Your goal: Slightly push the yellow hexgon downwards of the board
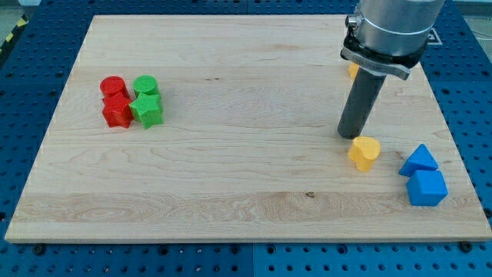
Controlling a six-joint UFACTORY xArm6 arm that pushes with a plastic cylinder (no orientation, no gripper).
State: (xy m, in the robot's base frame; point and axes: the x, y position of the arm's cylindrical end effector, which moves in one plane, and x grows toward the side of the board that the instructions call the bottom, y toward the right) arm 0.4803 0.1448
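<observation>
Rod and blocks shared one pale wooden board [231, 177] in the camera view, set on a blue perforated table [469, 92]. The straight dark rod hung from the arm's grey metal cuff [388, 35] near the board's one o'clock corner, and my tip [347, 136] stood on the wood at about three o'clock from the board's centre. There were no jaws on this arm, so nothing stood apart or clamped.

The yellow plastic block [364, 152], whose outline I could not read surely as a hexagon, lay just beside my tip at its five o'clock; whether they touched I could not tell. A second small yellow block [352, 70] peeked from behind the rod at the tip's twelve o'clock, mostly hidden.

At four o'clock from the board's centre, near the edge, a blue triangular block [419, 160] sat touching a blue cube-like block [427, 188] at its six o'clock.

Well apart, toward ten o'clock, four blocks clustered: a red cylinder [113, 86], a green cylinder [145, 85] at its three o'clock, a red star-like block [118, 111] and a green star-like block [147, 110] beneath them, all pressed together.
</observation>
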